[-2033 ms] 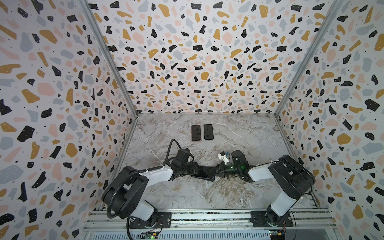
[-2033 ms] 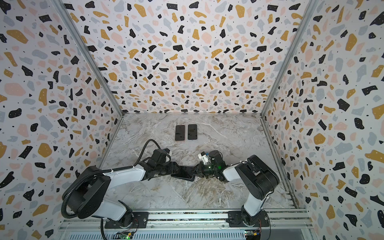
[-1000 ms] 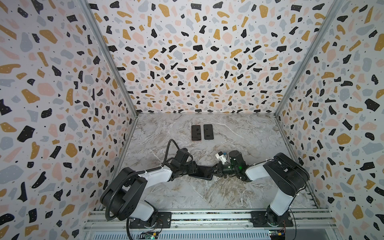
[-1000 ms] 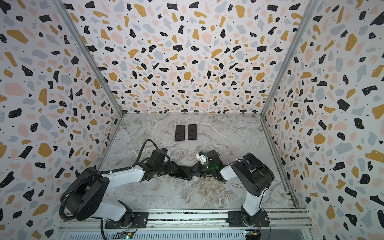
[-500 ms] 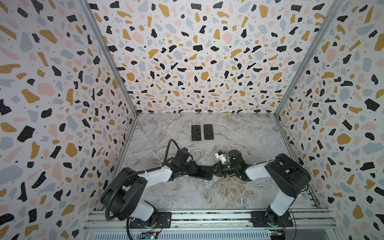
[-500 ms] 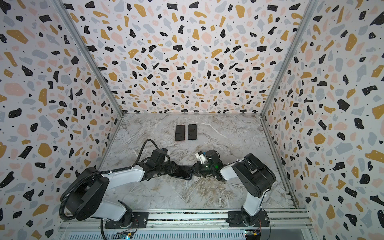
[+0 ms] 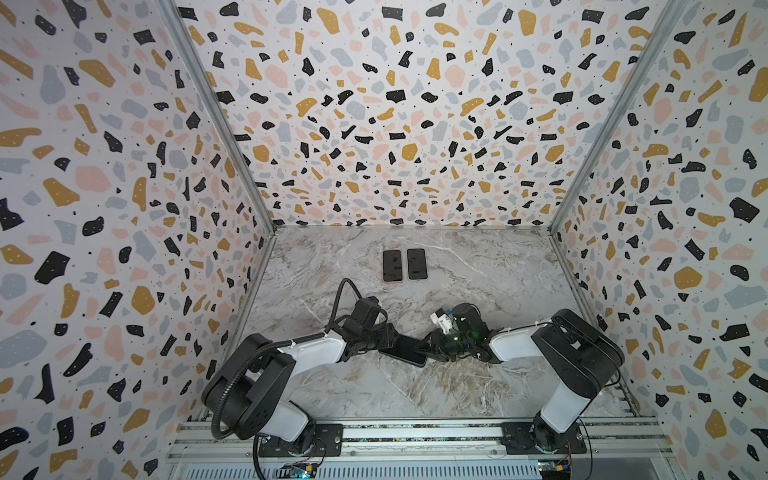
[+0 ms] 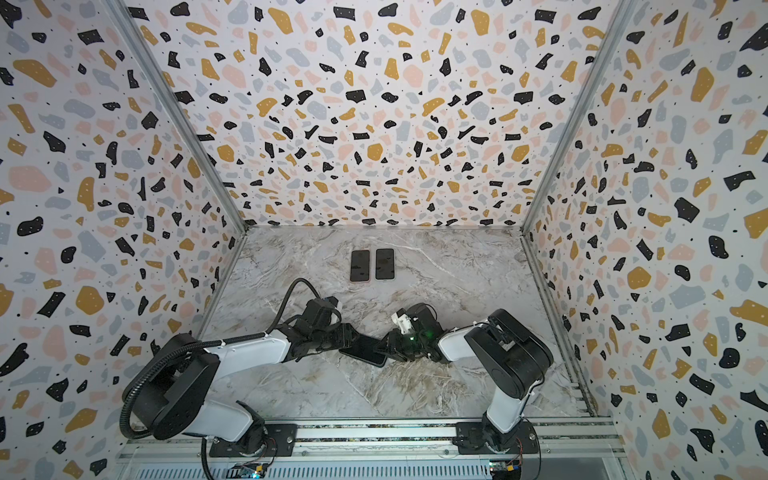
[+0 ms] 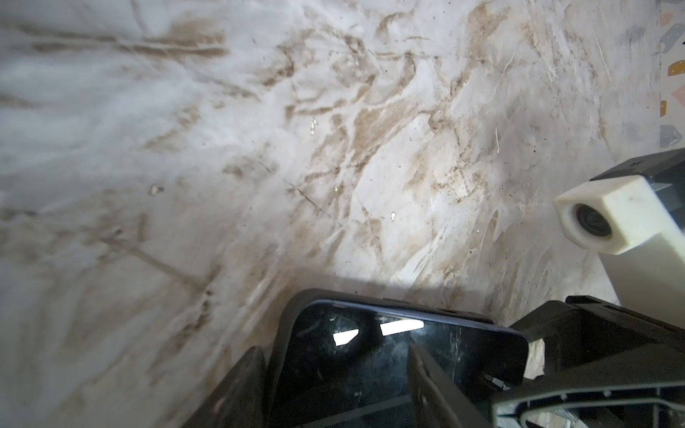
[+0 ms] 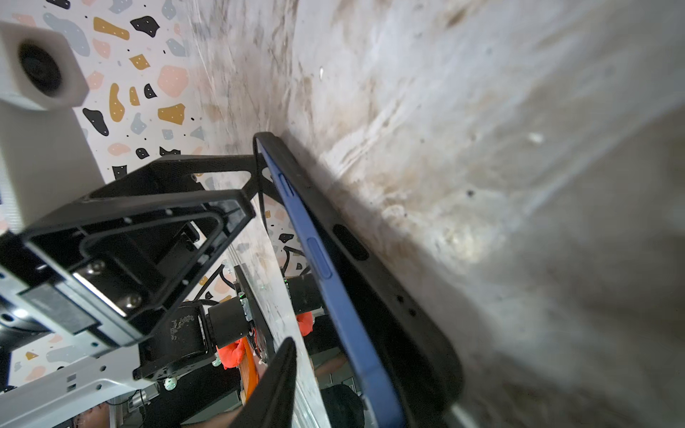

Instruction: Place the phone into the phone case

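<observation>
Phone [image 7: 404, 350] lies in phone case [image 10: 393, 296] on counter [image 7: 478, 270], lower centre in both top views, its blue edge proud of the rim. Right hand [image 7: 431, 347] released, finger clear of the screen. Left hand [image 7: 387, 338] straddles the case end; whether it is clamped, cannot tell.

Both top views look down from high onto the whole grey marbled worktop [image 7: 478, 270]; wrist views skim it closely.
</observation>
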Tool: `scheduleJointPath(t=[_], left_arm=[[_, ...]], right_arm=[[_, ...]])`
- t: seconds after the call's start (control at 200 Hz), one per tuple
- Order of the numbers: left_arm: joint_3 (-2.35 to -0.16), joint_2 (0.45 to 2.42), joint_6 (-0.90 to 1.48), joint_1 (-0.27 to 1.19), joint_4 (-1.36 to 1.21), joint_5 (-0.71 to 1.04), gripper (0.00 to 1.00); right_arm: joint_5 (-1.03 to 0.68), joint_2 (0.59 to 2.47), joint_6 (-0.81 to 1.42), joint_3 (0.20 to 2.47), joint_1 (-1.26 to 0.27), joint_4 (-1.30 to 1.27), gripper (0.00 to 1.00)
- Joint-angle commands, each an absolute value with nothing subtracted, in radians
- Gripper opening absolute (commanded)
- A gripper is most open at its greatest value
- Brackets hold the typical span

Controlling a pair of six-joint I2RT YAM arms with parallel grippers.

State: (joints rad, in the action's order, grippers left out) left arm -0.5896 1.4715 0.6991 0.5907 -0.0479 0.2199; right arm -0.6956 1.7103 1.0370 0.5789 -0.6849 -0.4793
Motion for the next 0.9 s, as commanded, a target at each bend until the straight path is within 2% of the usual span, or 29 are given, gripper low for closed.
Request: scheduleJointPath(t=[0.0, 0.471, 0.681, 0.821, 0.891], left_arm=[[-0.605, 1.494, 0.695, 0.608, -0.041, 0.280, 0.61], [-0.603, 1.497, 0.691, 0.607, -0.041, 0.276, 0.61], [-0.601, 1.489, 0.684, 0.607, -0.029, 0.263, 0.61], [-0.615, 1.453, 0.676, 0.591, 0.021, 0.278, 0.62], [-0.641, 1.406, 0.648, 0.588, 0.106, 0.232, 0.64]], right_arm=[[-0.657, 1.668, 1.002, 0.604, -0.690, -0.371, 0.41], [-0.582, 1.551, 0.931, 0.615, -0.695, -0.185, 0.52], [-0.536, 1.500, 0.885, 0.619, -0.695, -0.096, 0.54], [-0.512, 1.435, 0.826, 0.614, -0.693, -0.021, 0.55], [-0.530, 1.385, 0.810, 0.593, -0.693, -0.019, 0.55]])
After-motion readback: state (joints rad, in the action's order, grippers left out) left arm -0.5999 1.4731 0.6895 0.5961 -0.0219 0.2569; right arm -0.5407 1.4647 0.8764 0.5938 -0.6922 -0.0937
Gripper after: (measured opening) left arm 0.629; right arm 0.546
